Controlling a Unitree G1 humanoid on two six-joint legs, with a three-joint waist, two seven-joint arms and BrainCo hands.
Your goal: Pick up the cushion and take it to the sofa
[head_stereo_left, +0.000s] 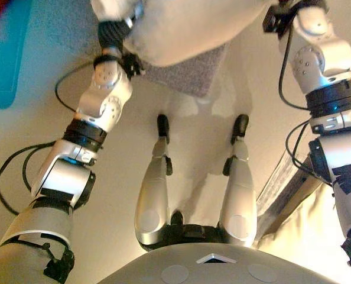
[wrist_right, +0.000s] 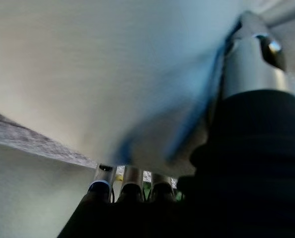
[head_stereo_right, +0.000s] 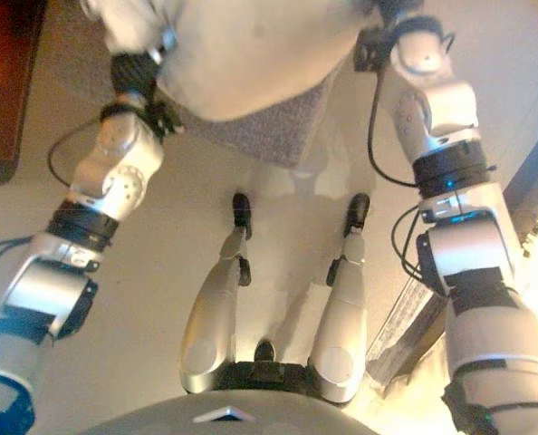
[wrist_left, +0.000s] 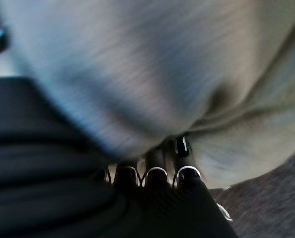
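The bulky pale fabric cushion (head_stereo_left: 187,29) fills the space between both arms, above a grey textured surface (head_stereo_left: 190,74); bare beige floor (head_stereo_left: 199,148) lies open below.

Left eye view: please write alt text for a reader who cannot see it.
A pale cushion is held between the left hand and the right hand, above a grey surface on a beige floor. A teal object lies left.

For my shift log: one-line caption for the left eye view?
Both arms hold the pale cushion up above a grey surface.
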